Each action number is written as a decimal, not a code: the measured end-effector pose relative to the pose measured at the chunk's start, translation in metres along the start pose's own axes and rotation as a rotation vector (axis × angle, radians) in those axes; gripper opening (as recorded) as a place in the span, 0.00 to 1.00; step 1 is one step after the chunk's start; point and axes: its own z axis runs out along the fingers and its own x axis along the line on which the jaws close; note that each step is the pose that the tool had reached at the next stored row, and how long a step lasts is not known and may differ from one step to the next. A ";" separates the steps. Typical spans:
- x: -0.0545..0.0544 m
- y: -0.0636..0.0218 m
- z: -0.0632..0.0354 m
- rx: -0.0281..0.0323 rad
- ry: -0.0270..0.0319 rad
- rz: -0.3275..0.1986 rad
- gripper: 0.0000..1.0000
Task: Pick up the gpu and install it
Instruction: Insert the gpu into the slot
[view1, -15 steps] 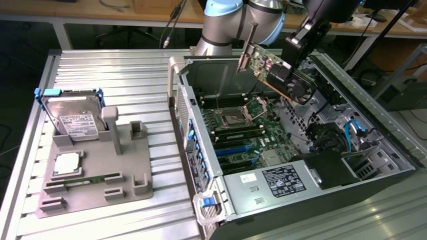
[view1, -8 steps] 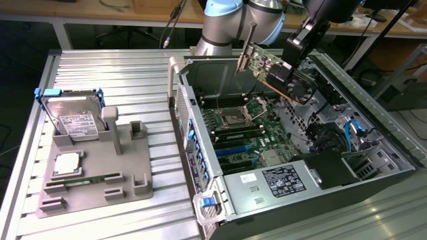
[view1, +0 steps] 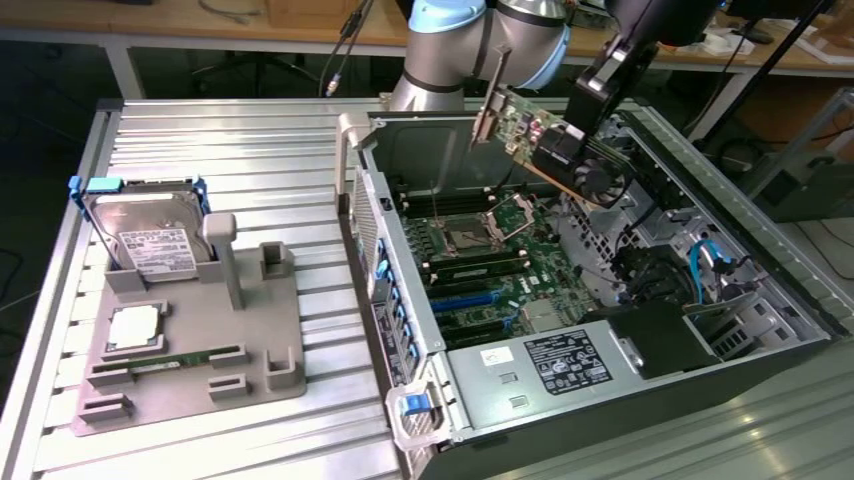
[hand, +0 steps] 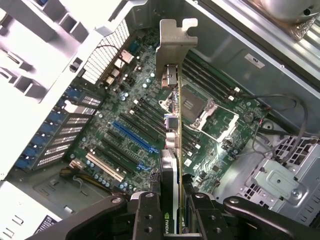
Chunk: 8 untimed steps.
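**A:** Where is the gpu (view1: 541, 140)?

**B:** In the air above the open case (view1: 367, 190), toward its far end, well apart from the motherboard (view1: 481, 250). The end effector (view1: 577, 150) is clenched on it. The wrist view has the card edge-on between the fingers (hand: 147, 215), with the bracket (hand: 175, 45) at the end away from them.

**A:** Is it level?

**B:** No. In the exterior view it hangs tilted, with the bracket end higher and the fan end lower.

**A:** What worries you?

**B:** Mostly the tilt. I think a card that goes down tilted would have one corner of its edge meet the board first, scraping parts or jamming in the slot (hand: 134, 136). The bracket could also catch the case wall if it comes in too close.

**A:** And the grip?

**B:** It's a thin card pinched near one end, so any push against the slot could pivot it between the fingers. The cables (view1: 707, 262) at the exterior view's right of the case lie near the fan end and could snag it.
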 end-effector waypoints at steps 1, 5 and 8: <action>0.000 0.0000 0.0000 0.0000 0.0003 -0.005 0.27; 0.000 0.0000 0.0000 -0.0001 0.0016 -0.026 0.27; 0.000 0.0000 0.0000 -0.0002 0.0025 -0.039 0.27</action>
